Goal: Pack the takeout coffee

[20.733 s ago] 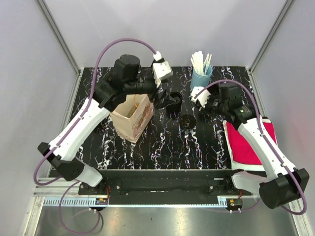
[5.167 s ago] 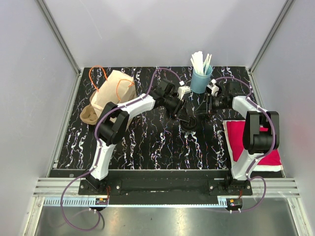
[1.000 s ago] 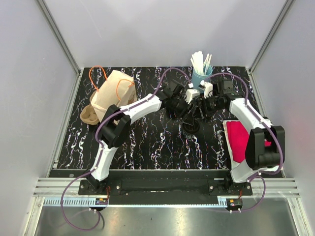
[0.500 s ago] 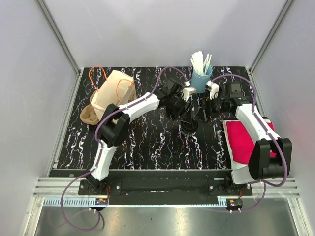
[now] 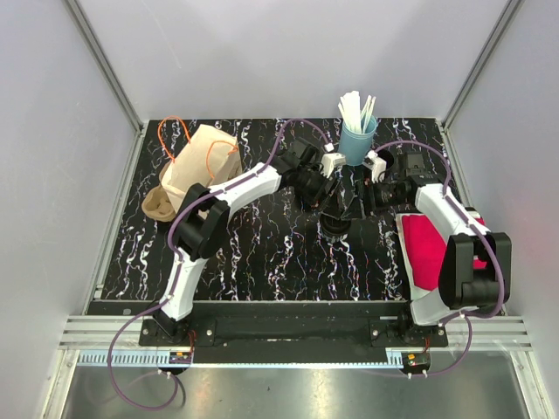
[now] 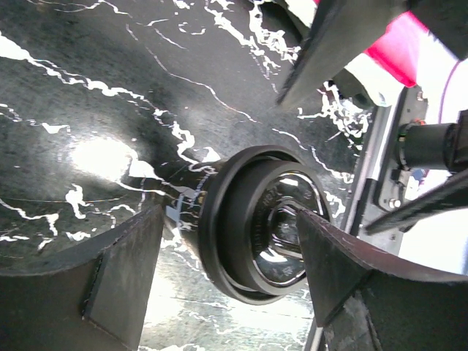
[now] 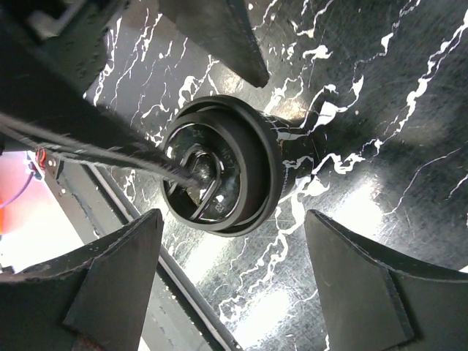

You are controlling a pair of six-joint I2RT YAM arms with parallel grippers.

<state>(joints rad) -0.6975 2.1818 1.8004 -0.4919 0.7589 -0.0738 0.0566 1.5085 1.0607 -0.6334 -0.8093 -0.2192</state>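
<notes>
The black takeout coffee cup (image 5: 336,225) stands mid-table with its black lid on. In the left wrist view the lidded cup (image 6: 259,230) sits between and beyond the fingers of my left gripper (image 6: 230,292), which is open. In the right wrist view the cup (image 7: 219,172) lies just ahead of my right gripper (image 7: 234,292), also open with nothing between its fingers. From above, my left gripper (image 5: 334,202) and right gripper (image 5: 362,199) hover close together just behind the cup. A brown paper bag (image 5: 201,166) with orange handles lies at the back left.
A blue cup of white stirrers (image 5: 356,138) stands at the back, right behind both grippers. A brown cardboard carrier (image 5: 157,202) lies beside the bag. A red cloth (image 5: 437,249) lies at the right edge under the right arm. My left gripper's fingers cross the right wrist view.
The right gripper has opened wider around the lidded cup. The right gripper has moved down toward the cup. The cup stays in place on the table.
</notes>
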